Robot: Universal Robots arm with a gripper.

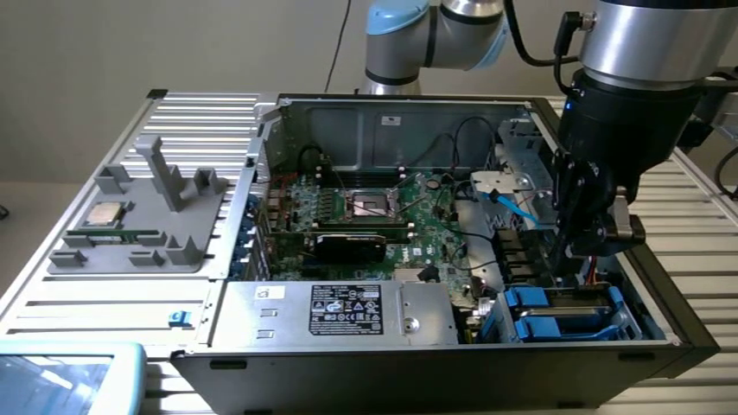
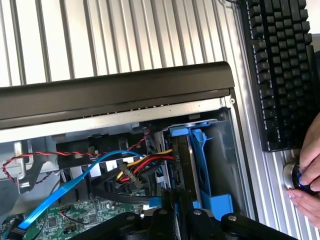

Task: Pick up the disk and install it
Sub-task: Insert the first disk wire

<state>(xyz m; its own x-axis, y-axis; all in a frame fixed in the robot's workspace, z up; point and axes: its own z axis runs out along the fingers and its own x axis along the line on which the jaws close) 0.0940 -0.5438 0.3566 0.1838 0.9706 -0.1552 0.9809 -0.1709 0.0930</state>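
Gripper low inside open computer case, tight against its wall on the exterior view's right. Clenched on the disk, standing upright in the blue drive bay. Cables crowd alongside.

A plain beige wall stands behind the bench, whose top is ribbed silver metal slats under even, soft light. A beige floor shows past the bench's edge on the exterior view's left. A thin dark cable hangs down the wall. In the wrist view, a black keyboard lies on the slats.
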